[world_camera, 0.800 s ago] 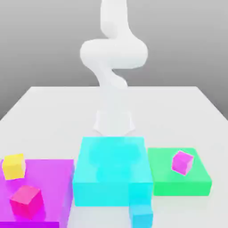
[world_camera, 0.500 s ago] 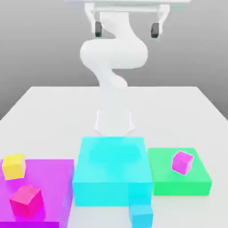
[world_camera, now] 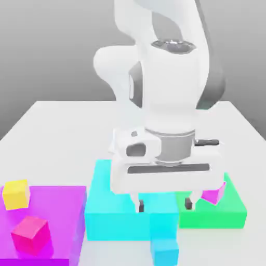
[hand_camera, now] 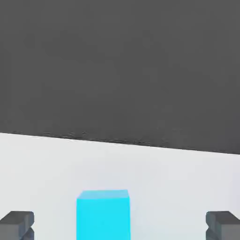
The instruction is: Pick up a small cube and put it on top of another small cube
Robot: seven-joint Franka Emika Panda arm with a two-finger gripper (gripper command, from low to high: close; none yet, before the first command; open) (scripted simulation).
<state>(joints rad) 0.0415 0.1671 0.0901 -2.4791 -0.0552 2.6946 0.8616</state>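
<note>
Two risks with end effector (world_camera: 165, 205) spread and empty above the small cube (world_camera: 166, 252), just in front of the large cyan block (world_camera: 106, 215): clipping that block, or nudging the cube aside.

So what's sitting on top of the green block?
A pink cube sits on the green block. The gripper covers part of both, so the rest is hidden.
</note>
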